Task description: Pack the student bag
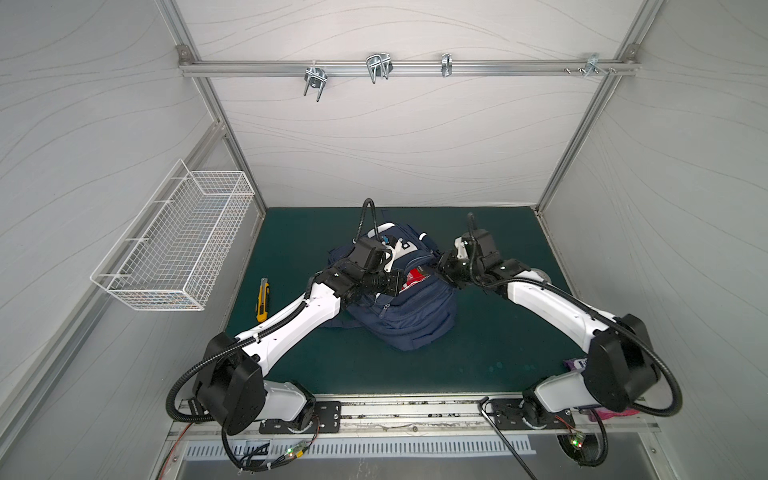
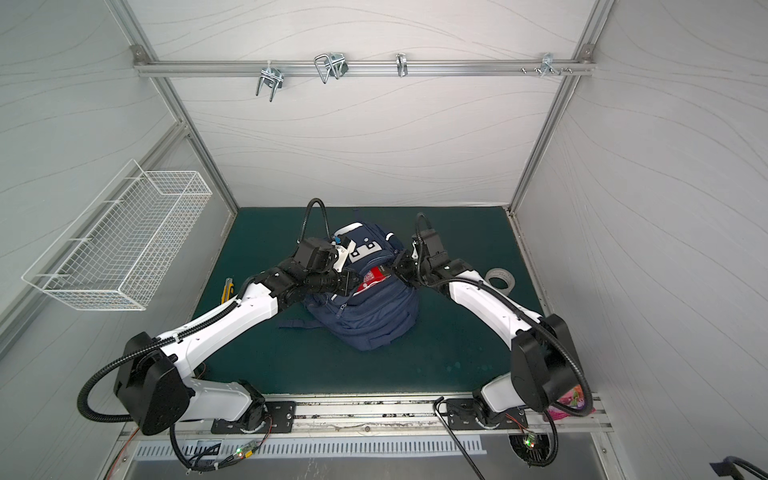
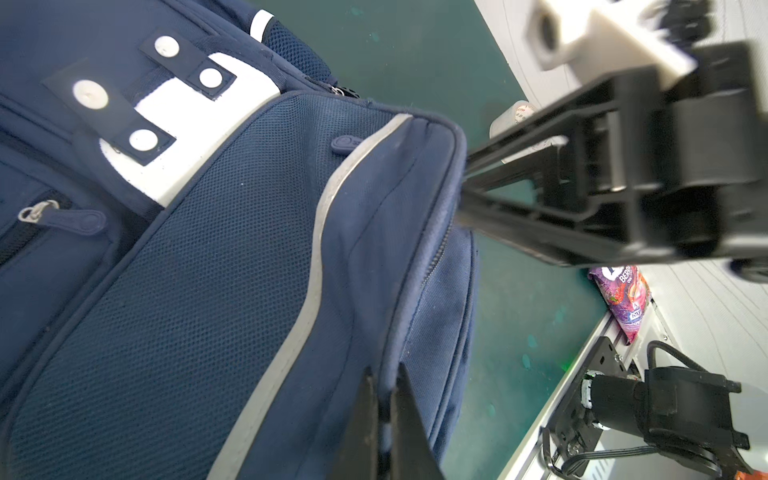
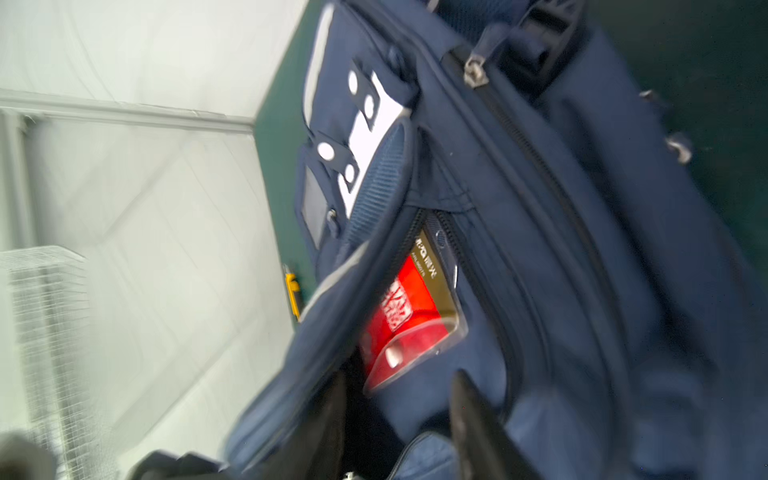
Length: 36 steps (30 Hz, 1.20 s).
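The left arm (image 1: 291, 324) reached forward and inward from its base at the near left corner. Its forearm rose over the student bag (image 1: 411, 316), and the wrist bent across the bag's upper front. The left jaws were pressed together on the grey-trimmed edge of the bag's open pocket, with the fabric pinched between them, as the left wrist view showed.

The right arm (image 1: 552, 303) mirrored it from the near right corner, elbow high and wrist turned in toward the bag's right side. The right jaws stood partly spread at the mouth of that same pocket. The right wrist view was too blurred to tell whether they touched the cloth. A red packet (image 4: 409, 316) lay inside the pocket, between the two sets of jaws.

The bag sat slumped in the middle of the green bench (image 1: 478, 353), towards the back wall, with its white patch facing up.

A yellow knife (image 1: 262, 300) lay well left of the bag, near the bench's left edge. A roll of tape (image 2: 501, 279) lay to the right, close to the right edge behind the right arm. A purple snack packet (image 3: 623, 307) rested at the near right corner by the rail. The strip of bench between the bag and the near rail was bare. A wire basket (image 1: 178, 245) hung on the left wall above the bench.
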Each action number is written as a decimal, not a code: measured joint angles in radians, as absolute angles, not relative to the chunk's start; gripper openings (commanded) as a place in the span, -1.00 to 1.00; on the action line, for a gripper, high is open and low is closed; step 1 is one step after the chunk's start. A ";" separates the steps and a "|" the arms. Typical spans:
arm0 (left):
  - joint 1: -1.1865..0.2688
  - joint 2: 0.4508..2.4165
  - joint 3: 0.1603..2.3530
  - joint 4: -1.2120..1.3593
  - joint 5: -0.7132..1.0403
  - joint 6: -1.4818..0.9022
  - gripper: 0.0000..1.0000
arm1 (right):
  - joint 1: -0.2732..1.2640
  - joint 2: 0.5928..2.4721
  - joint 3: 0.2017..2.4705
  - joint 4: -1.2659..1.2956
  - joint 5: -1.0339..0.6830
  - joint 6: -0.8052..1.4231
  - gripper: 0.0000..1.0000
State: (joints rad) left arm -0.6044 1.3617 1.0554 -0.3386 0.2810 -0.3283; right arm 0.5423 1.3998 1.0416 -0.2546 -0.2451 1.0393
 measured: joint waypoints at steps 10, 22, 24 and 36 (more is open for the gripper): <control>-0.604 1.370 1.056 -0.340 0.309 -0.358 -0.67 | 0.613 1.282 1.050 -0.462 -0.163 0.842 -0.81; -0.600 1.290 1.061 -0.369 0.298 -0.505 0.00 | 0.759 1.095 1.026 -0.675 0.006 0.684 0.01; -0.588 1.240 1.060 -0.403 0.265 -0.536 0.04 | 0.776 1.095 1.022 -0.694 0.027 0.673 0.01; -0.462 1.053 0.800 -0.507 0.255 -0.846 0.07 | 0.936 1.221 1.061 -0.716 0.105 0.599 0.01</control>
